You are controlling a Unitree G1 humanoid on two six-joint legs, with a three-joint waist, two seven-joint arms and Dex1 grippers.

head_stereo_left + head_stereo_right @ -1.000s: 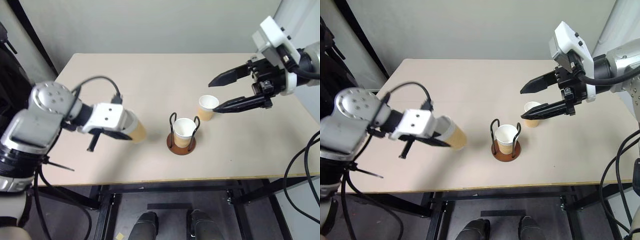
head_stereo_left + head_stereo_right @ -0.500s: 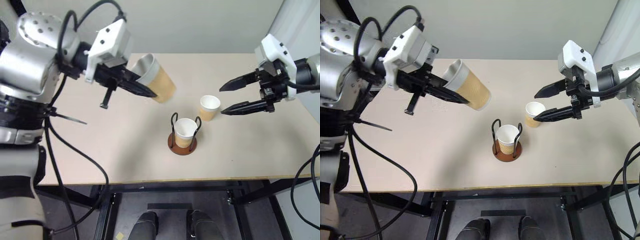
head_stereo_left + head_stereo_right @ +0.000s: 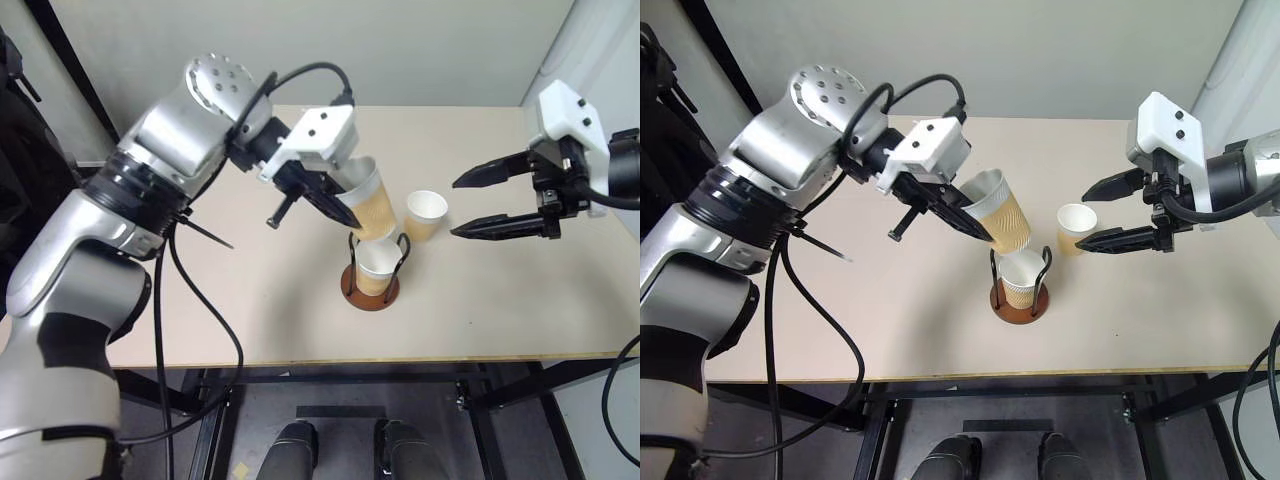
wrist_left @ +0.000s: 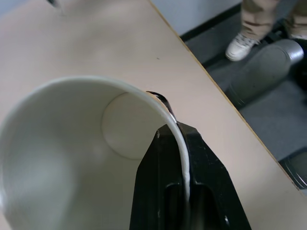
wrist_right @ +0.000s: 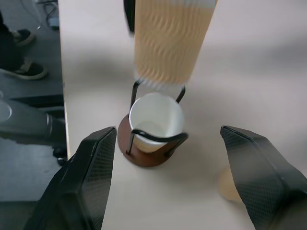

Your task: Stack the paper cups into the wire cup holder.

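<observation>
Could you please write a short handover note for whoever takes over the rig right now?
Left gripper: shut on the rim of a paper cup, held tilted above the wire cup holder.
Right gripper: open, holding nothing, beside the loose cup standing on the table.
Done: one cup sits in the holder.
Left: nest the held cup, then the loose one.

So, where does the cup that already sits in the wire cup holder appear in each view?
Left eye view: the seated cup is low centre, just under the cup carried by the left gripper.
Right eye view: again low centre, beneath that carried cup.
Left wrist view: I cannot find it there.
Right wrist view: centre, between the right gripper's open fingers.
Shared landmark: the wire cup holder, around this cup.
</observation>
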